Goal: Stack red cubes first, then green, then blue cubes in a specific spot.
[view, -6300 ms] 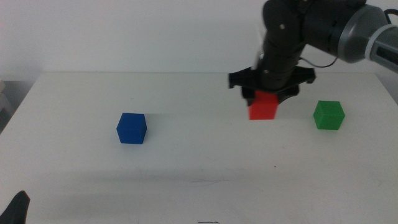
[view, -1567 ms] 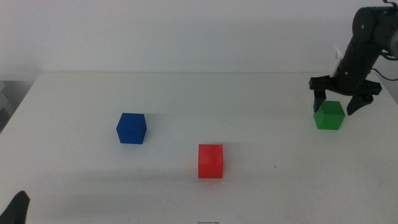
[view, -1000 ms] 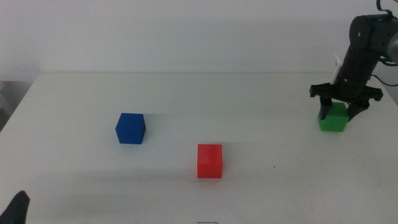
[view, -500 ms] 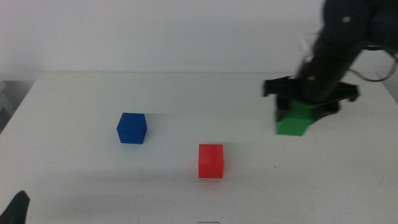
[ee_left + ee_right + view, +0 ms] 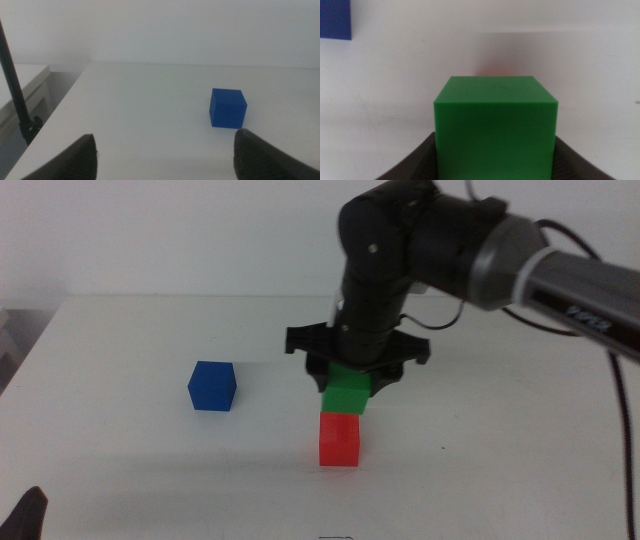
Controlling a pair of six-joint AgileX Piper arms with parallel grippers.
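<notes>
Green cube sat clamped in your right end effector, just above red cube. Looked rigid, light; flat opposite faces suited you. Blue cube lay apart. Left end effector spread wide.
</notes>
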